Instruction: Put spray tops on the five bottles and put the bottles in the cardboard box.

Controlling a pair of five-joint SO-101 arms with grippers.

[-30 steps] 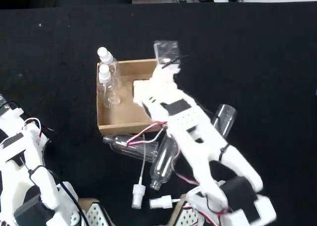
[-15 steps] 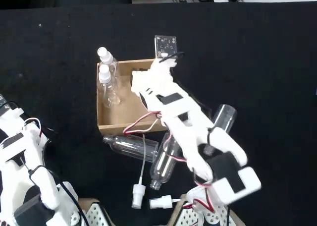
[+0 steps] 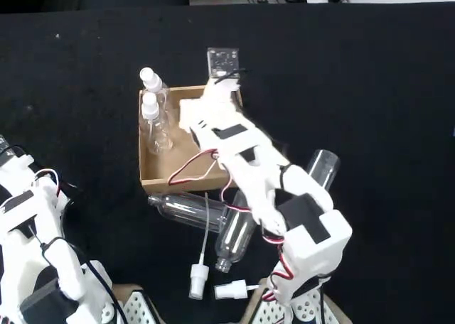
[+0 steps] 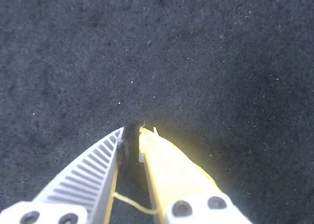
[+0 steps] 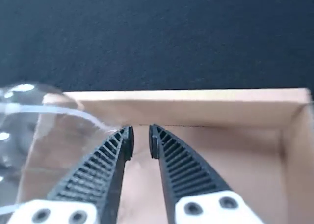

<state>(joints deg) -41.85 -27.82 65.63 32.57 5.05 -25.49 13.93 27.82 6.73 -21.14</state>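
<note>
The cardboard box (image 3: 161, 169) stands mid-table, and two clear bottles with white spray tops (image 3: 151, 109) stand upright at its left wall. My right arm (image 3: 234, 143) stretches over the box. In the right wrist view my right gripper (image 5: 141, 135) hangs over the box (image 5: 206, 108), narrowly open and holding nothing, with a clear bottle (image 5: 34, 116) beside it. Three topless bottles lie on the cloth: one (image 3: 188, 209) in front of the box, one (image 3: 234, 237) next to it, one (image 3: 321, 169) to the right. Two loose spray tops (image 3: 198, 274) (image 3: 231, 290) lie near the front. My left gripper (image 4: 131, 131) is shut over bare cloth.
The left arm (image 3: 32, 246) rests at the front left corner. Black cloth (image 3: 370, 89) covers the table, with free room at the right and the back. Two perforated arm bases (image 3: 138, 306) sit at the front edge.
My right arm has shifted a little left over the box. The left arm, bottles and spray tops have not moved.
</note>
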